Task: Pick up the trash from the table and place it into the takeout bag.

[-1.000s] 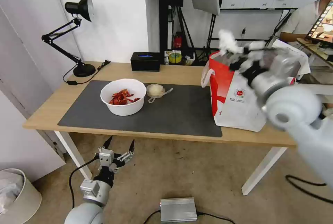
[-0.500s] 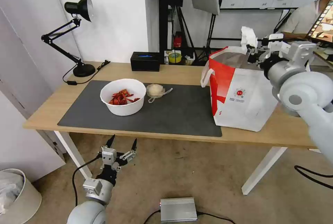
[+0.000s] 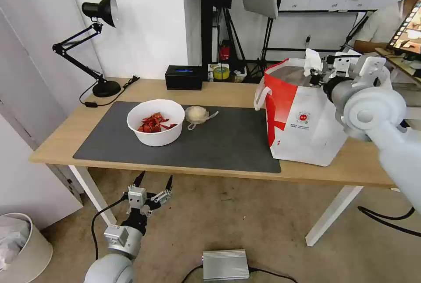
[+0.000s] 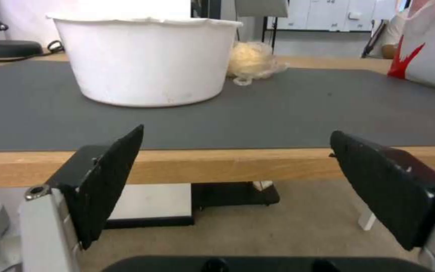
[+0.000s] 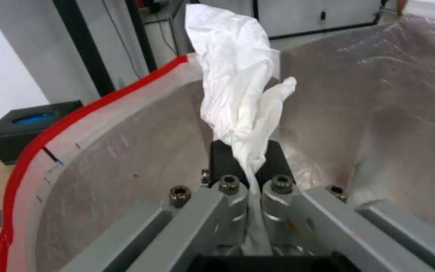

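Note:
My right gripper [image 3: 316,72] is shut on a white tissue wad [image 3: 313,60] and holds it over the open mouth of the takeout bag [image 3: 302,120], a white bag with a red side panel. In the right wrist view the tissue wad [image 5: 240,102] sticks up from the gripper [image 5: 247,155], with the bag's silver foil lining [image 5: 374,117] around it. On the dark mat [image 3: 228,142] stand a white bowl [image 3: 156,122] with red shell scraps and a small tied clear plastic bag. My left gripper [image 3: 153,186] hangs open below the table's front edge, facing the bowl [image 4: 142,60].
A black desk lamp [image 3: 98,46] stands at the table's far left corner, a black box [image 3: 183,77] at the back edge. On the floor are a white round bin [image 3: 19,248] at the left and a silver box [image 3: 225,264]. A person sits behind the bag.
My right arm swung the tissue wad to the right and then lowered it to the bag's mouth. The left arm has barely moved.

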